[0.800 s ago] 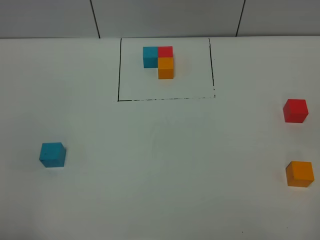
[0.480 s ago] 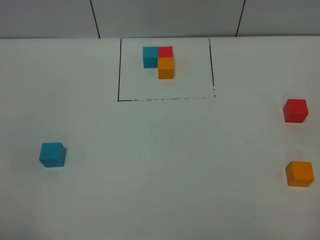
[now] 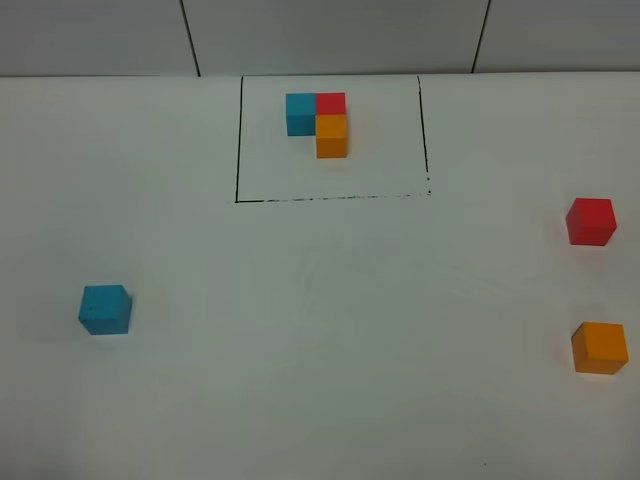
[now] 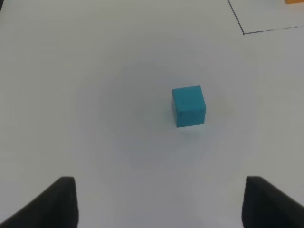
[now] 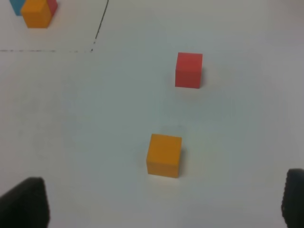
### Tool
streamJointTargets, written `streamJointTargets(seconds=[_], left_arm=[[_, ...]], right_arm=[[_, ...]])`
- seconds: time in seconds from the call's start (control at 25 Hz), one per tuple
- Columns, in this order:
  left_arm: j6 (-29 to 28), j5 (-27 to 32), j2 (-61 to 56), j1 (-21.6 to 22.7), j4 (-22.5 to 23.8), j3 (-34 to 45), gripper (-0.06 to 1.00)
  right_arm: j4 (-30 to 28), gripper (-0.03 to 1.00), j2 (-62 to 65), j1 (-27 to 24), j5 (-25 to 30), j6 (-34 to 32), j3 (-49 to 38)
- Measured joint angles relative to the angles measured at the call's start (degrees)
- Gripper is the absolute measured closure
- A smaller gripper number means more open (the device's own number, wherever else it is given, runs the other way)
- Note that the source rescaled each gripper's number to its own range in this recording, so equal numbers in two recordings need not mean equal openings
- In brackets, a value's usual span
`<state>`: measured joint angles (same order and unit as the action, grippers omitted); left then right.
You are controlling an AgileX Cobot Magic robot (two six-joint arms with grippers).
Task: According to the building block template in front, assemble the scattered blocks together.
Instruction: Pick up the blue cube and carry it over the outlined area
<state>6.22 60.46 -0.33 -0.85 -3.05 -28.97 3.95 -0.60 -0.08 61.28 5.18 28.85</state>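
Ahead of left gripper, jaws spread and empty, found teal block loose; ahead of right gripper, likewise spread and empty, orange block then red block; template farther beyond; nothing assembled, all three outstanding.

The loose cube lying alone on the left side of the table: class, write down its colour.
The cube is teal-blue, clearest in the left wrist view.

The left fingers and right fingers are showing only dark, blurred tips, each view's edge cutting off the rest. The template is running off the right wrist view, and only an orange sliver is showing in the left.
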Motion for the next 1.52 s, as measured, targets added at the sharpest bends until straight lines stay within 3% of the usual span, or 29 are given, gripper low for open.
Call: streamJointTargets(seconds=[0.72,0.84,1.08,1.32,1.52], left_arm=[[0.0,-0.1,0.3,-0.1,0.0,-0.1,0.32],[0.2,-1.8,4.0,-0.1,0.1,-1.5,0.25],[2.4,-3.8,26.1,-0.1,0.1,-6.9,-0.03],[-2.5,-8.8,54.5,-0.1,-0.8,-15.6,-0.05],[-4.5,-9.4,73.8,-0.1,-2.5,-21.2,-0.05]], right_arm=[[0.0,-0.03,0.0,0.0,0.0,-0.1,0.0],[0.1,-0.03,0.0,0.0,0.0,-0.3,0.0],[0.2,-0.03,0.0,0.0,0.0,-0.4,0.0],[0.2,-0.03,0.0,0.0,0.0,-0.5,0.0],[0.2,-0.03,0.0,0.0,0.0,-0.5,0.0]])
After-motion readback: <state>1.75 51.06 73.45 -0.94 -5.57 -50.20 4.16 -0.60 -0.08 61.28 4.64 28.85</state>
